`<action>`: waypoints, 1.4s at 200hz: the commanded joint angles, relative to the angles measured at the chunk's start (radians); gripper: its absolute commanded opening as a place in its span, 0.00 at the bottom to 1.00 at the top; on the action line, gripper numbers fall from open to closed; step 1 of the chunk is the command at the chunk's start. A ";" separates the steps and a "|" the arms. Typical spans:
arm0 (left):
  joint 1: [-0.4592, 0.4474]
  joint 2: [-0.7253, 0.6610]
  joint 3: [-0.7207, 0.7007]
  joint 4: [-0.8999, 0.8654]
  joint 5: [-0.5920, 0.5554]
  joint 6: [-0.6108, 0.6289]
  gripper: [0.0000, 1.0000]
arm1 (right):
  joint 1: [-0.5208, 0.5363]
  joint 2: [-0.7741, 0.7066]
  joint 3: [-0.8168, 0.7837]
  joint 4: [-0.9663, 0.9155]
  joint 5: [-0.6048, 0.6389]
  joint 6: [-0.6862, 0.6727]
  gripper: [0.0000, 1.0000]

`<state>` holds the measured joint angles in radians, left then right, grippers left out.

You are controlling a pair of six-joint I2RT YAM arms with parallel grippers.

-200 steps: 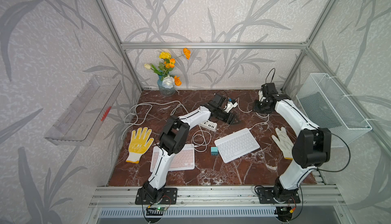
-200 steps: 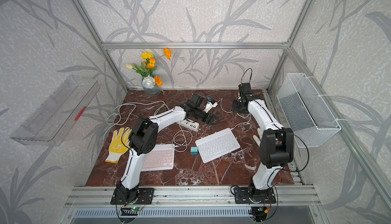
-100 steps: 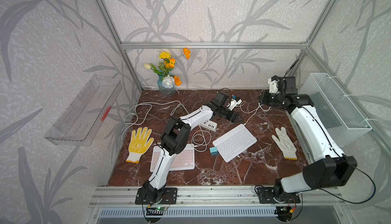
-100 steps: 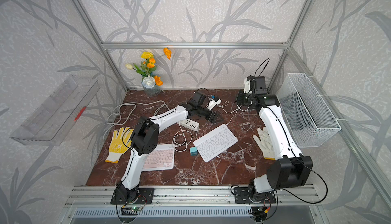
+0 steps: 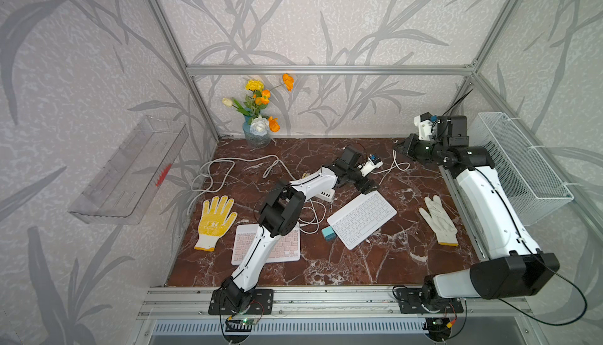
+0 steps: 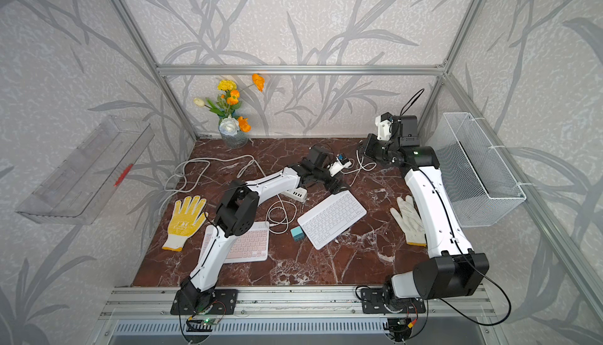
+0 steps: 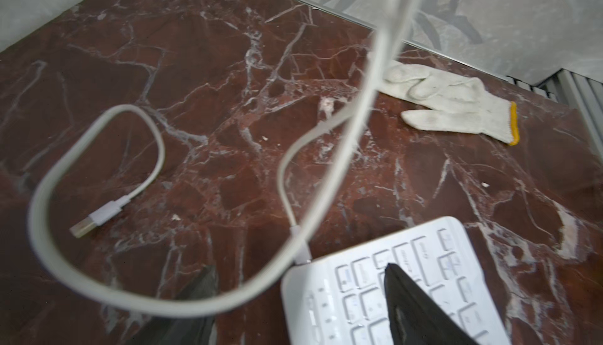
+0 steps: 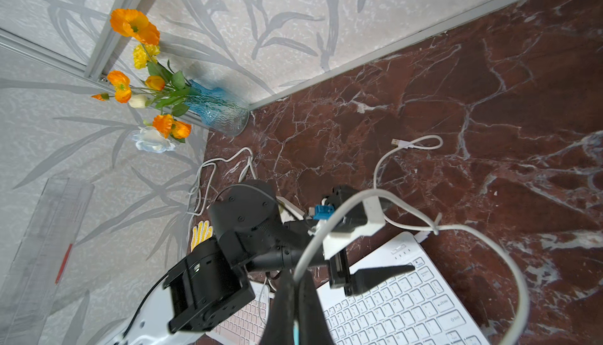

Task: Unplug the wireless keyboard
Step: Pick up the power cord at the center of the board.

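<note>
The white wireless keyboard (image 5: 362, 217) (image 6: 331, 217) lies askew mid-table. A white cable (image 7: 284, 177) is plugged into its far corner, and the plug (image 7: 301, 252) still sits in the edge. My right gripper (image 8: 293, 304) (image 5: 404, 149) is shut on that cable, raised above the table's back right, and the cable hangs in a loop below it. My left gripper (image 7: 300, 301) (image 5: 365, 185) is open at the keyboard's far corner. One finger (image 7: 411, 304) is over the keys and the other is off the edge. The cable's free USB end (image 7: 86, 226) rests on the marble.
A pink keyboard (image 5: 284, 245) lies partly under the left arm, with a power strip (image 5: 324, 195), looped cables and a small teal block (image 5: 328, 232) nearby. A yellow glove (image 5: 215, 219) lies left and a white glove (image 5: 439, 219) right. A vase (image 5: 257, 128) stands at the back; a wire basket (image 5: 518, 164) hangs right.
My right arm has drawn back and lifted the cable at the back right. The white keyboard has turned, its far end swinging toward the back. The left gripper stayed at that corner.
</note>
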<state>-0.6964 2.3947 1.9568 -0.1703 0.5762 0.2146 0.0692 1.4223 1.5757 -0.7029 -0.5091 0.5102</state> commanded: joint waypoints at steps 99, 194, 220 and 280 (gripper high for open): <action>0.056 0.213 0.350 -0.093 0.543 -0.123 0.72 | -0.016 -0.026 0.089 0.092 -0.178 0.066 0.00; 0.079 0.274 0.404 -0.122 0.568 -0.226 0.42 | -0.035 -0.026 0.091 0.113 -0.208 0.071 0.00; 0.083 0.281 0.417 -0.102 0.602 -0.274 0.14 | -0.047 -0.020 0.079 0.118 -0.220 0.069 0.00; 0.090 0.266 0.418 -0.091 0.582 -0.296 0.00 | -0.102 0.011 0.026 0.162 -0.263 0.077 0.00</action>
<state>-0.6075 2.6595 2.3466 -0.2832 1.1374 -0.0532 -0.0154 1.4220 1.6268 -0.6025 -0.7349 0.5850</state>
